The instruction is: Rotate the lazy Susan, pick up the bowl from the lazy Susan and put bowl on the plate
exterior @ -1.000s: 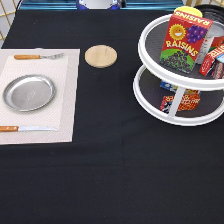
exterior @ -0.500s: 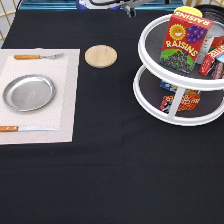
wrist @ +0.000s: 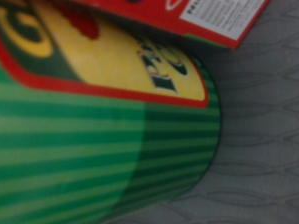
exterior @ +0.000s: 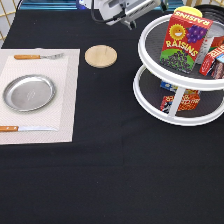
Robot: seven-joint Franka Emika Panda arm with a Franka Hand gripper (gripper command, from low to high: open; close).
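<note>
The white two-tier lazy Susan (exterior: 150, 106) stands at the exterior view's right, with boxes on both dark mesh shelves. The bowl does not show; the boxes on the upper tier hide what is behind them. The silver plate (exterior: 28, 92) lies empty on a pale placemat at the exterior view's left. My gripper (exterior: 129, 15) is at the exterior view's top, just left of the upper tier's rim, holding nothing that I can see. The wrist view shows a green striped can (wrist: 78, 165) and a red box (wrist: 206, 15) on the grey mesh shelf (wrist: 273, 125).
A raisins box (exterior: 182, 42) stands at the front of the upper tier, with more boxes beside and below it. A round wooden coaster (exterior: 100, 55) lies between plate and turntable. A fork (exterior: 37, 56) and a knife (exterior: 25, 129) flank the plate on the placemat (exterior: 65, 100).
My arm has come further into the exterior view from the top and moved right, towards the lazy Susan's upper tier. Nothing on the table has moved.
</note>
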